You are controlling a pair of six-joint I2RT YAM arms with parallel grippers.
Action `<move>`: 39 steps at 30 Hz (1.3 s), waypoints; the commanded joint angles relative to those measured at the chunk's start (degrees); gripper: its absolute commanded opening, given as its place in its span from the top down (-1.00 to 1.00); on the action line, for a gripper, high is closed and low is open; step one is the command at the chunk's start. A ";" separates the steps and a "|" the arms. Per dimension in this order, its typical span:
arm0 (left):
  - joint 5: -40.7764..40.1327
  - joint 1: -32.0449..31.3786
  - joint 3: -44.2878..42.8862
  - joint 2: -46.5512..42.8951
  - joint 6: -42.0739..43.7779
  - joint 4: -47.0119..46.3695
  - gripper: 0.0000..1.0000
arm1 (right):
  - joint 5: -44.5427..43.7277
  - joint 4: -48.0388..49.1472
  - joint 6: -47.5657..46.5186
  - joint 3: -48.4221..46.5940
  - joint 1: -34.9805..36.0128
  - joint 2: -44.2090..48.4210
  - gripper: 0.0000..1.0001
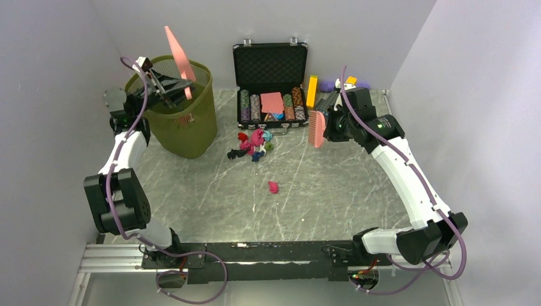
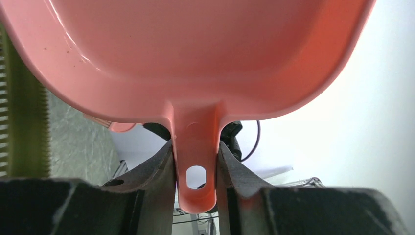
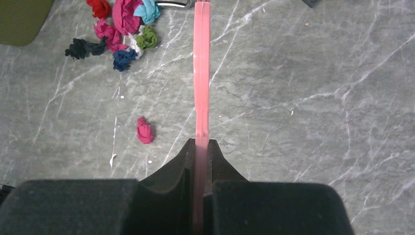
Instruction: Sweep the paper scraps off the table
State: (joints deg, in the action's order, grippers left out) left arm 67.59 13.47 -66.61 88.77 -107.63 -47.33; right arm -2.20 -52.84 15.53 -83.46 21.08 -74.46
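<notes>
A pile of paper scraps in magenta, red, blue, teal and green lies on the marble table, in front of the chip case. One magenta wad lies apart, nearer the arms. My left gripper is shut on the handle of a pink dustpan, held tilted up over the olive bin. The left wrist view shows the pan clamped by its handle. My right gripper is shut on a pink brush, raised right of the pile. In the right wrist view the brush is edge-on, with the pile and the lone wad to its left.
An open black case with stacked poker chips stands at the back centre. A yellow brick and other small toys lie to its right. Walls close in on the left, back and right. A metal rail runs along the near edge.
</notes>
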 commanded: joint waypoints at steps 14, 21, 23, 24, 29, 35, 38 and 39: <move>-4.00 -3.02 -12.75 -10.56 53.18 56.87 1.00 | 3.99 5.60 0.86 2.09 0.04 4.06 1.00; -30.00 -18.58 -28.02 -12.44 90.08 99.26 1.00 | 14.30 12.11 1.99 1.95 0.01 7.81 1.00; -37.06 -23.91 -25.85 -13.58 94.14 102.13 1.00 | 15.76 15.77 3.52 2.57 0.01 10.72 1.00; -40.20 -26.74 -23.94 -14.20 95.16 102.62 1.00 | 16.12 17.75 4.64 3.09 0.00 12.19 1.00; -45.48 -37.33 -12.42 -16.78 95.54 100.63 1.00 | 16.03 29.71 12.20 9.24 0.15 20.34 1.00; -52.69 -48.08 -8.98 -14.07 93.84 100.40 1.00 | 20.23 39.10 18.74 15.11 0.41 22.36 1.00; -55.37 -51.70 -10.88 -11.64 93.54 101.45 1.00 | 19.64 38.54 19.39 14.63 2.12 19.67 1.00; -55.80 -52.39 -11.25 -11.31 93.45 101.34 1.00 | 18.72 38.60 19.42 14.87 3.33 19.05 1.00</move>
State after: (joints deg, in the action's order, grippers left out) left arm 17.06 -36.07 -74.06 76.77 -15.18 54.26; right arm 15.90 -19.59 31.79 -69.52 21.89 -52.25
